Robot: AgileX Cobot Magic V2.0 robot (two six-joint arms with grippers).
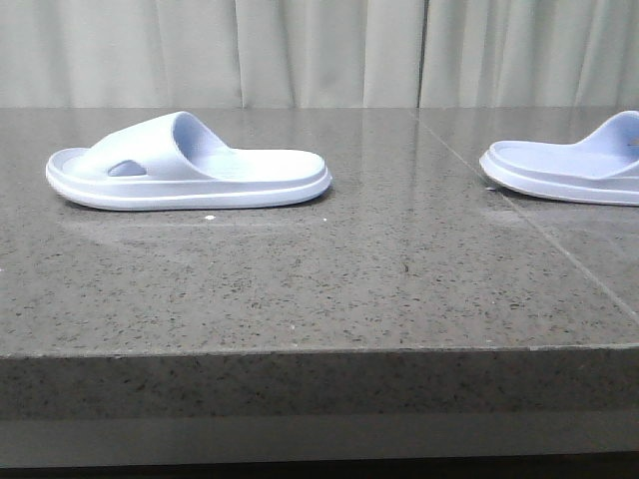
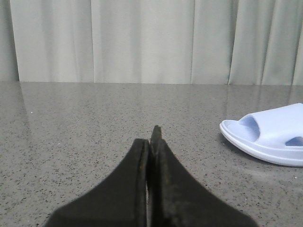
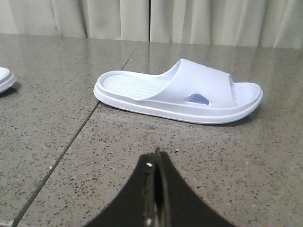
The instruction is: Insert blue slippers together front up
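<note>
Grey speckled stone forms the table [image 1: 300, 289], with a seam line running across its right part and pale curtains [image 1: 319, 50] hanging behind it.

Two blue slippers rest sole-down on this surface, well apart from each other. The left slipper [image 1: 185, 165] lies on the left half of the table in the front view, its long axis running crosswise, left to right. Its strap and oval side hole sit toward the left end, so the toe points left and the open heel points right. The right slipper [image 1: 574, 165] lies at the right edge of the front view, partly cut off by the frame. Its heel end points left toward the other slipper; its strap rises at the frame edge, so the toe points right. The right wrist view shows it whole, with a ribbed footbed and an oval side hole.

Left gripper [image 2: 150, 142]: black fingers pressed together, holding nothing, low over bare table near the left slipper's toe.

Right gripper [image 3: 156, 163]: fingers likewise pressed together, empty, near the right slipper's side.
</note>
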